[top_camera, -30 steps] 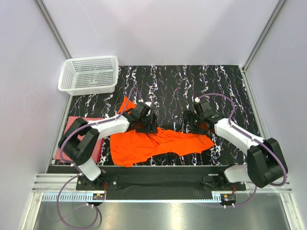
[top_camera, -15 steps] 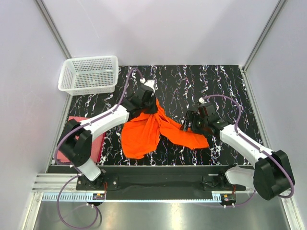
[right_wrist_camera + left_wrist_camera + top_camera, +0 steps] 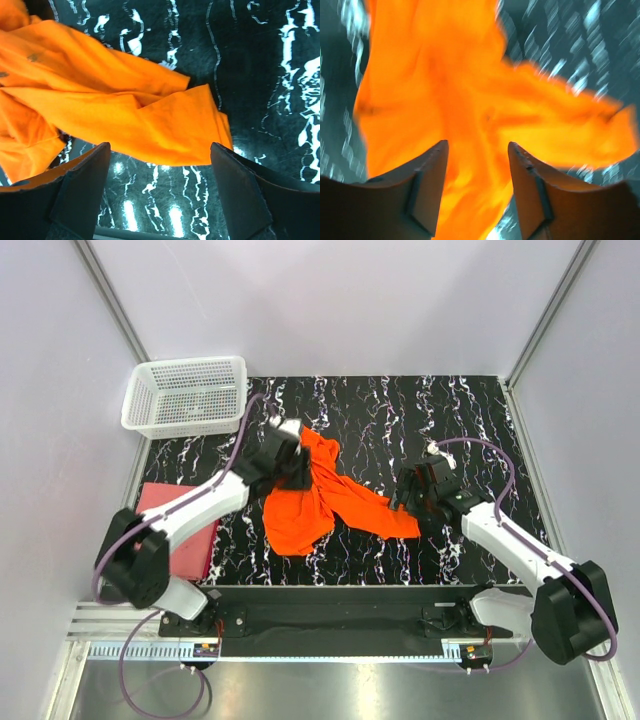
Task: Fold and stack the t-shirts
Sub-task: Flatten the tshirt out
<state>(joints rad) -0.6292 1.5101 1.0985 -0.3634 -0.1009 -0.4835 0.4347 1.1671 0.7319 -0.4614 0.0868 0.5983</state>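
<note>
Orange t-shirt [image 3: 300, 518] crumpled, pink-red t-shirt [image 3: 190, 552] flat

Beyond the orange shirt [image 3: 295, 520] and to its right, bare table [image 3: 470, 420] lies open for passing. To its left stand the basket [image 3: 185, 395], farther back, and the pink shirt [image 3: 195, 552], nearer.

orange shirt [image 3: 318, 498] crumpled, centre | pink shirt [image 3: 183, 530] flat, left edge | basket [image 3: 187, 396] far-left corner

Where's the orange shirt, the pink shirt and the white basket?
orange t-shirt [image 3: 298, 520]: top view, on its bunched lower part.
pink-red t-shirt [image 3: 200, 545]: top view, on its near right part.
white basket [image 3: 190, 400]: top view, on its bare mesh floor.
</note>
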